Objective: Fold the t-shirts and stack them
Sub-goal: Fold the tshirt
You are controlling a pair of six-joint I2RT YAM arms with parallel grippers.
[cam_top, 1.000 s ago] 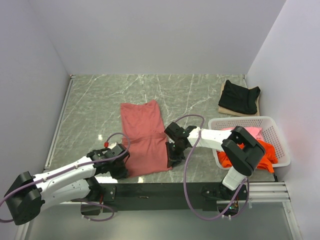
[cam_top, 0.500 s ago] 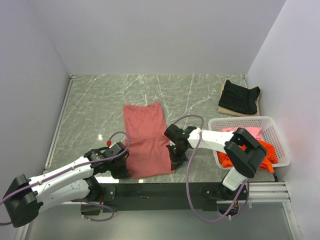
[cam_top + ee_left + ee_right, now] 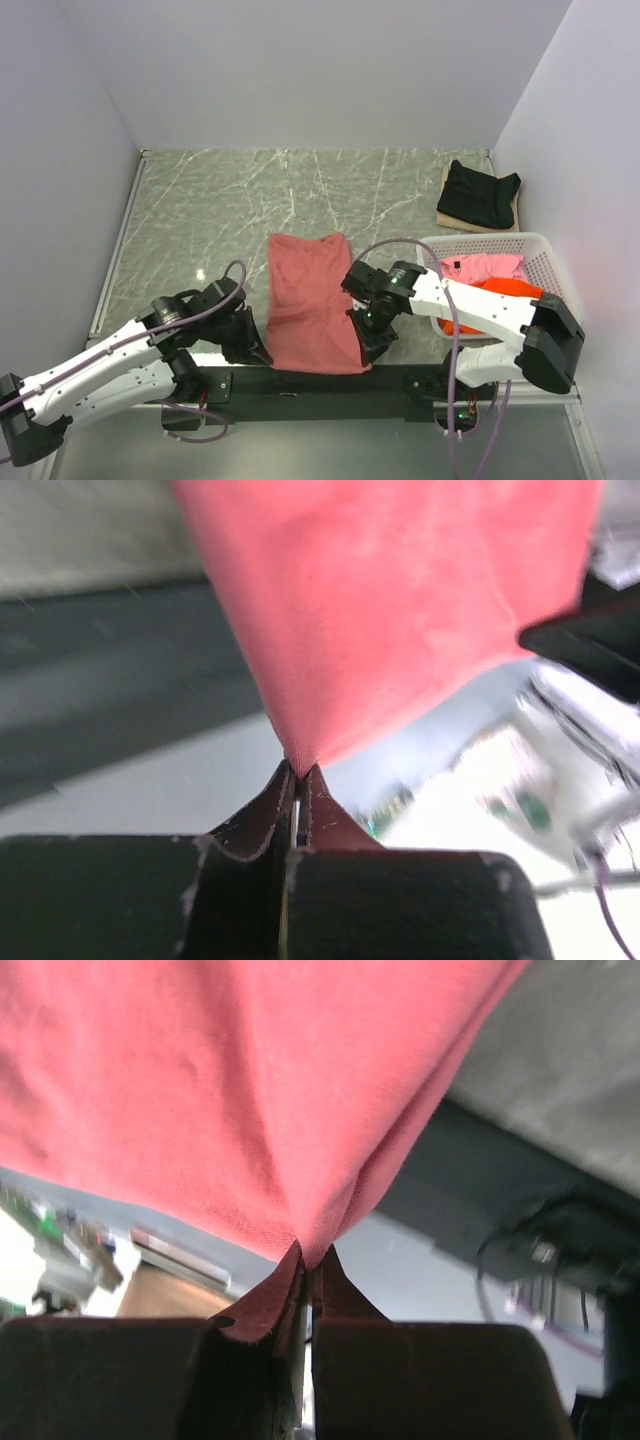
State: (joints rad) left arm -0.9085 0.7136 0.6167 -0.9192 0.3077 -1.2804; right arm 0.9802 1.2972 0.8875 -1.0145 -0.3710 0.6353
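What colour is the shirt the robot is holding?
The t-shirt is brick-red; clearest in the top view.

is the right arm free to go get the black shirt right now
Probably not yet: the right gripper is shut on a near corner of the red shirt. The black shirt lies uncovered beyond the basket, so after letting go the way looks open.

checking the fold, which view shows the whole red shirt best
Top external: the whole brick-red shirt is in view, near corners pinched by the left gripper and right gripper. Each wrist view shows only one pinched corner, close up.
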